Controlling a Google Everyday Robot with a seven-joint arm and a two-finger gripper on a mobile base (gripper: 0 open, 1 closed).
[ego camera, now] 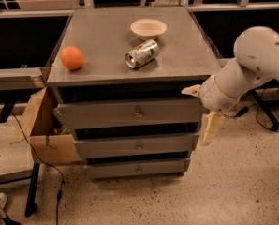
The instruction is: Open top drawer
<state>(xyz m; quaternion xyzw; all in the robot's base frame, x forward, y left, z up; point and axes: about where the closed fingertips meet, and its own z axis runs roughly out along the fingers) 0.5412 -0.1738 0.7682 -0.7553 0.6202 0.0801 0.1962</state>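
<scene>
The top drawer (106, 114) sits directly under the desk (102, 36) top, uppermost of three grey fronts. The tool (201, 109) hangs just beside the drawer's right end, well apart from its centre knob (138, 111), fingers spread wide and holding nothing.

No text can be read. Printing is perhaps carried on the can (142, 53) on the cabinet top (106, 36), up and left of the gripper (199, 115) — held spread beside the top drawer (130, 112) — but nothing is made out.
</scene>
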